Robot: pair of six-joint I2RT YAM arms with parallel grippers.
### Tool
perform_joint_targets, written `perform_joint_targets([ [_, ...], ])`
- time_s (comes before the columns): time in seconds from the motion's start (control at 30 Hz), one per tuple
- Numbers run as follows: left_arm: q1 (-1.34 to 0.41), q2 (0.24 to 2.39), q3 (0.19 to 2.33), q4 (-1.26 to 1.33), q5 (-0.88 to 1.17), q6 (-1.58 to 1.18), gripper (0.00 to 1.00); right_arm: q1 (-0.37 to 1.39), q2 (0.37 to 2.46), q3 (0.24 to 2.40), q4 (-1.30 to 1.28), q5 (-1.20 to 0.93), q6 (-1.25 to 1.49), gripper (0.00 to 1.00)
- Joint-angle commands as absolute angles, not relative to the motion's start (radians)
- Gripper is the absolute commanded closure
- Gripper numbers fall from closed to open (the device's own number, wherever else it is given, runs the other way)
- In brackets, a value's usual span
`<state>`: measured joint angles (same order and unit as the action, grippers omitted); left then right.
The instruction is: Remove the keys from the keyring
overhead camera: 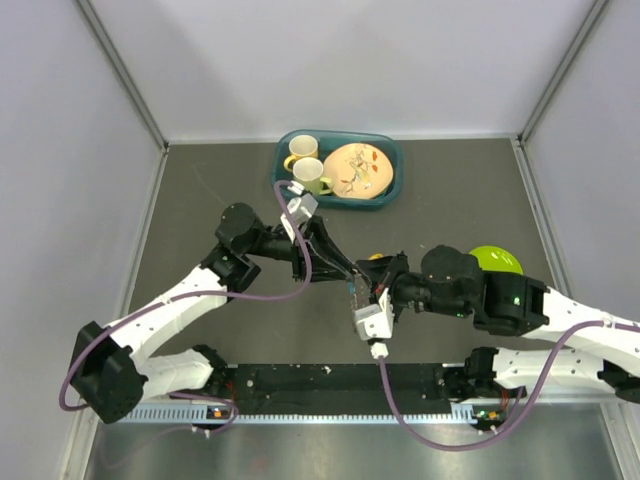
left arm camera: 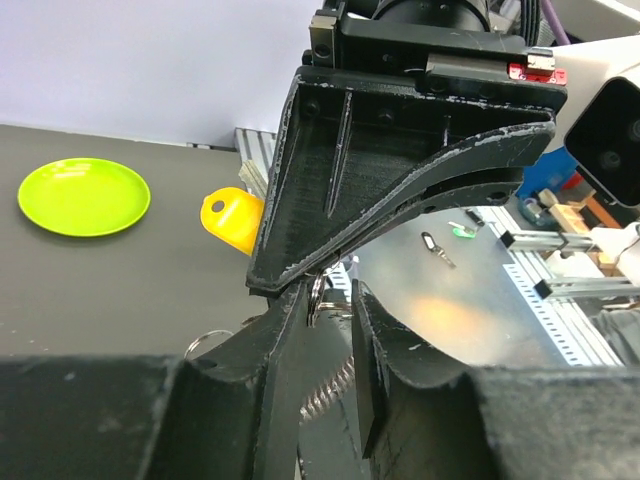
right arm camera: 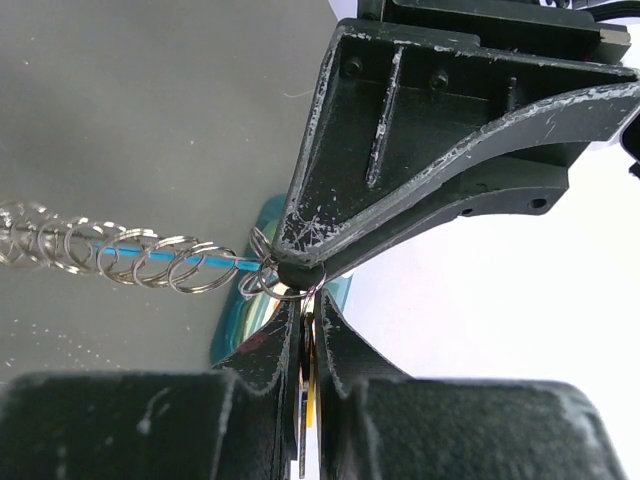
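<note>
The keyring (right arm camera: pixel 282 285) sits between the closing tips of the left gripper (right arm camera: pixel 290 272) and in the right gripper (right arm camera: pixel 306 335), which also clamps the keys (right arm camera: pixel 308 400).

Grey table (overhead camera: pixel 200 220): teal tray (overhead camera: pixel 388 190), green dish (overhead camera: pixel 497 260).

Lime-green plate (left arm camera: pixel 84 198), orange-yellow key tag (left arm camera: pixel 232 221), silvery rings (right arm camera: pixel 130 258) on blue cord (right arm camera: pixel 190 257), teal tray (overhead camera: pixel 385 190), black gripper fingers (right arm camera: pixel 420 160).

White-shelled arms (overhead camera: pixel 170 305) with black joints, purple cables (overhead camera: pixel 300 270) and scuffed black jaws.
</note>
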<state>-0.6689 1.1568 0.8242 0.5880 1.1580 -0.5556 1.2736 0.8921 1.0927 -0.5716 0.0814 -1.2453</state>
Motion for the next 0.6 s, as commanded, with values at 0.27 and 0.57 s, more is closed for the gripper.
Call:
perform_joint_targets([
  [0.27, -0.666, 1.115, 0.890, 0.448, 1.091, -0.417, 1.00, 1.275, 0.899, 1.135, -0.502, 0.086, -1.200, 1.00],
  [0.57, -0.580, 1.193, 0.815, 1.063, 1.100, -0.985, 1.00, 1.273, 0.838, 1.057, -0.479, 0.075, -1.111, 1.00],
])
